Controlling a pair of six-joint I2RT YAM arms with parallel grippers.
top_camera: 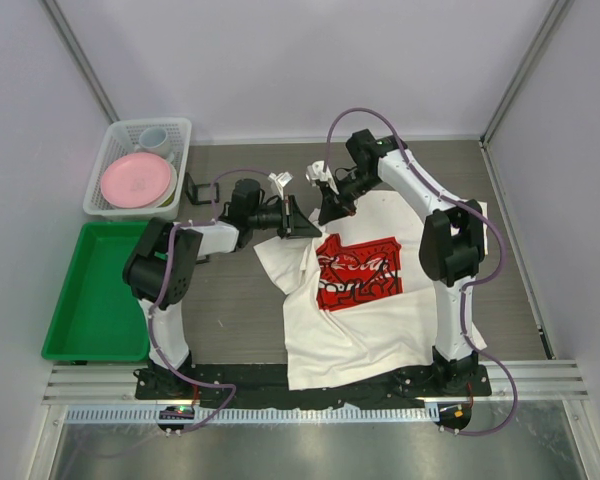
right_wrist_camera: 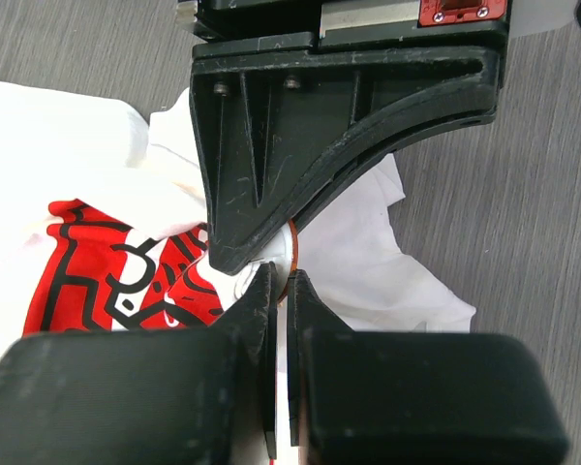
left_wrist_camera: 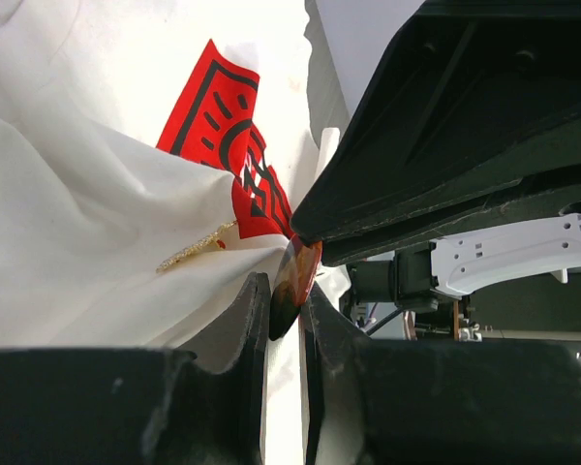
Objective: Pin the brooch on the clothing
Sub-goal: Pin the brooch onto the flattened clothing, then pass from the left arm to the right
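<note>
The grey table (top_camera: pixel 230 310) is largely covered at the centre of the overhead view by the clothing (top_camera: pixel 350 330), a white T-shirt spread flat at its lower half and bunched into folds at its upper left, where the red print (top_camera: pixel 358 270) is creased. A green tray (top_camera: pixel 100 290) is seen at the left edge, and a white basket (top_camera: pixel 98 170) at the upper left. Both arms are brought together over the bunched cloth just above the print. In the left wrist view the left gripper (left_wrist_camera: pixel 286 291) is closed narrowly on the brooch (left_wrist_camera: pixel 298 271), a small round disc with a reddish rim, held edge-on at the lower centre. In the right wrist view the right gripper (right_wrist_camera: pixel 279 286) is drawn to a thin slit, and the same rim appears to be nipped at its tips, with cloth pressed beside it. The pin itself is hidden. The shirt is judged light, limp and apt to slide or pucker, so a raised fold beside the print is best taken. The disc is judged stiff, smooth and easily twisted out of a pinch, so it is best held by its rim.
</note>
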